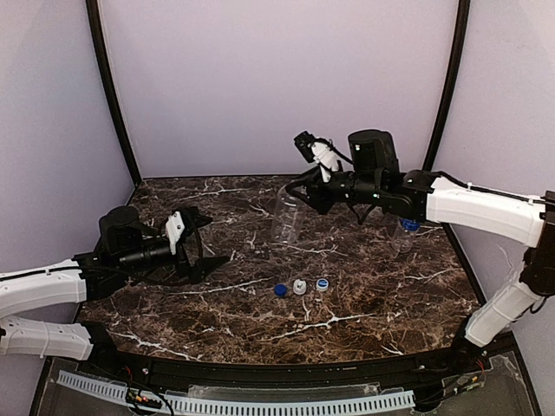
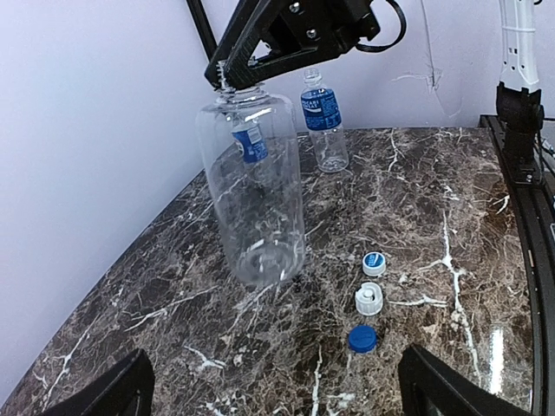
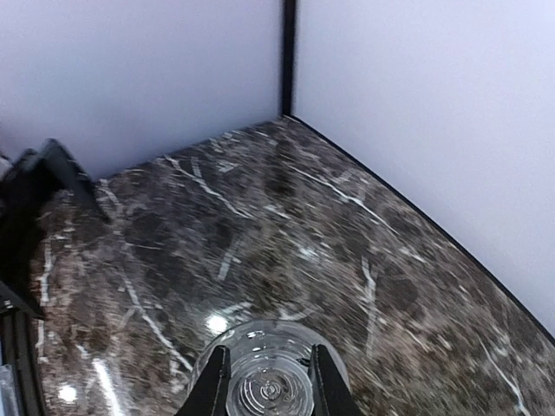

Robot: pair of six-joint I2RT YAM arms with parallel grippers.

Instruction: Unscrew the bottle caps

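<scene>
Three caps lie in a row on the marble table: dark blue [image 1: 280, 290], white [image 1: 299, 287] and pale blue-and-white [image 1: 322, 283]; the left wrist view shows them too, dark blue [image 2: 362, 338], white [image 2: 368, 299], pale blue-and-white [image 2: 374, 263]. My right gripper [image 1: 295, 191] is shut on the open neck of the unlabelled clear bottle [image 1: 286, 218], seen from above in the right wrist view [image 3: 264, 388]. The bottle [image 2: 256, 186] leans slightly. A water-label bottle [image 2: 323, 121] stands behind it, and a blue-label bottle [image 2: 250, 143] shows through it. My left gripper [image 1: 208, 238] is open and empty, left of the caps.
Lilac walls with black corner posts [image 1: 108, 95] close in the table on three sides. A labelled bottle [image 1: 404, 230] stands under the right arm near the right wall. A black rail [image 2: 533, 217] runs along the table's edge in the left wrist view.
</scene>
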